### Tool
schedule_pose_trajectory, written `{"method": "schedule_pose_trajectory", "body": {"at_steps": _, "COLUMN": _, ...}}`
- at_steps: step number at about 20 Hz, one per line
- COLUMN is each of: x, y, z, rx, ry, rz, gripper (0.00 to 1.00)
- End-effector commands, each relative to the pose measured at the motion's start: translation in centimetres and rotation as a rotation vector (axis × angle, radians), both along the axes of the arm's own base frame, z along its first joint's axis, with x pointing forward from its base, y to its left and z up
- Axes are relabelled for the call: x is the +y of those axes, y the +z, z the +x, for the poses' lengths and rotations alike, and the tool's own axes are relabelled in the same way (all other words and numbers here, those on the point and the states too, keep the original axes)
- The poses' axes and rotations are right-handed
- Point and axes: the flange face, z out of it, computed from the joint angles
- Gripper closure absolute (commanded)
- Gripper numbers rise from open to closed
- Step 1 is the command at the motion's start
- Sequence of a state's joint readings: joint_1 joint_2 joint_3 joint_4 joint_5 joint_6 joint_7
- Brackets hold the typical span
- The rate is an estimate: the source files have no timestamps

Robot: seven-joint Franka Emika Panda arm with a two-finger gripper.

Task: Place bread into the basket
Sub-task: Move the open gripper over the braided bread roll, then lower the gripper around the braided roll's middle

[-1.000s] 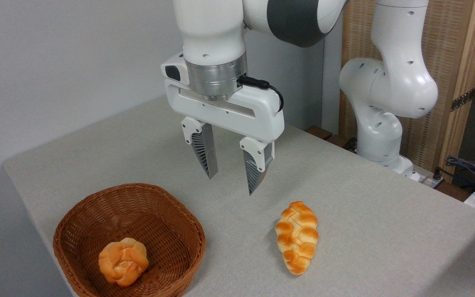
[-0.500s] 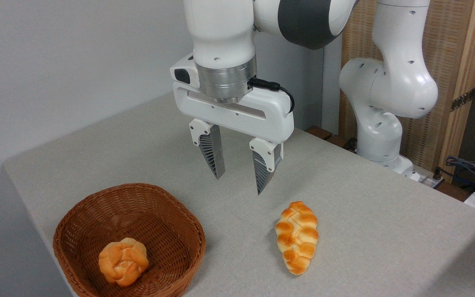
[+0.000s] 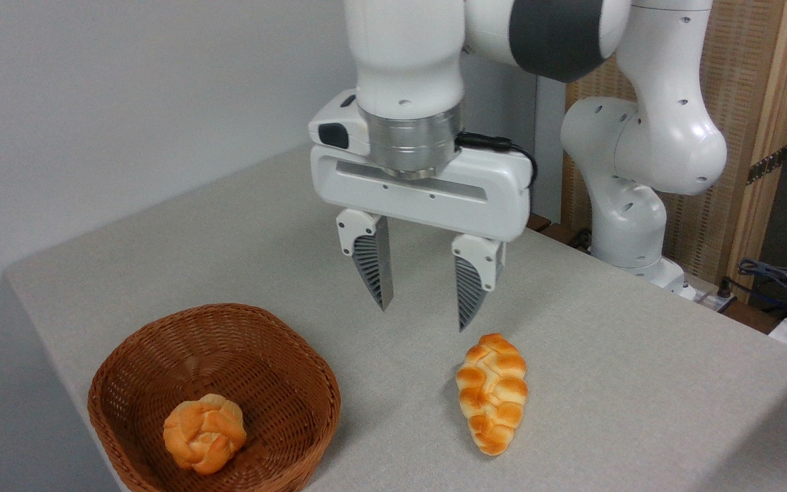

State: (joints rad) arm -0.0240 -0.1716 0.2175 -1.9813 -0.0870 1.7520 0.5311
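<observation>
Lying on the grey table (image 3: 605,383), lower centre-right of the frame: bread (image 3: 492,392), a braided loaf, long axis running roughly from upper to lower frame, tapered at both ends, glossy golden-orange top with cream seams. Untouched, nothing gripping it, resting flat on the cloth-like surface with a soft shadow to its left.

Hanging above and slightly left of the loaf's upper end: gripper (image 3: 421,317), fingers pointing down, spread wide apart with clear gap between, holding nothing. Ribbed dark inner faces on both fingers (image 3: 373,263). Right fingertip just above the loaf's upper tip in the picture, not touching; true height above the table hard to judge. White body and metal wrist ring above, black cable plugged in at the right side.

Sitting in the lower left: basket (image 3: 120,369), reddish-brown wicker, round-cornered, thick rolled rim, well apart from the loaf. Inside it, toward the near wall, a bun (image 3: 204,432), small, round, knotted, orange.

Rising at the upper right: arm (image 3: 639,137), white with a dark grey joint band, base at the table's far edge. Behind it, a wooden-framed woven panel (image 3: 742,102). At the far right edge, some dark cables (image 3: 776,277). Plain pale wall (image 3: 93,102) filling the upper left.
</observation>
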Motion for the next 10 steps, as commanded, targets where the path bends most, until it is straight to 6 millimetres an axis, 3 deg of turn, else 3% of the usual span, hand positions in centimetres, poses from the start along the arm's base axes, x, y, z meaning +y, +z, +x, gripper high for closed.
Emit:
{"method": "schedule_pose_trajectory", "body": {"at_steps": 1, "x": 0.6, "y": -0.8, "z": -1.2, "rx": 0.029, "ry": 0.019, "rz": 0.006, "gripper": 0.0}}
{"method": "schedule_pose_trajectory", "body": {"at_steps": 4, "x": 1.0, "y": -2.8, "z": -2.0, "rx": 0.073, "ry": -0.009, "rz": 0.073, "gripper": 0.0}}
{"method": "schedule_pose_trajectory", "body": {"at_steps": 10, "x": 1.1, "y": -5.0, "z": -2.5, "rx": 0.096, "ry": -0.022, "rz": 0.092, "gripper": 0.0}}
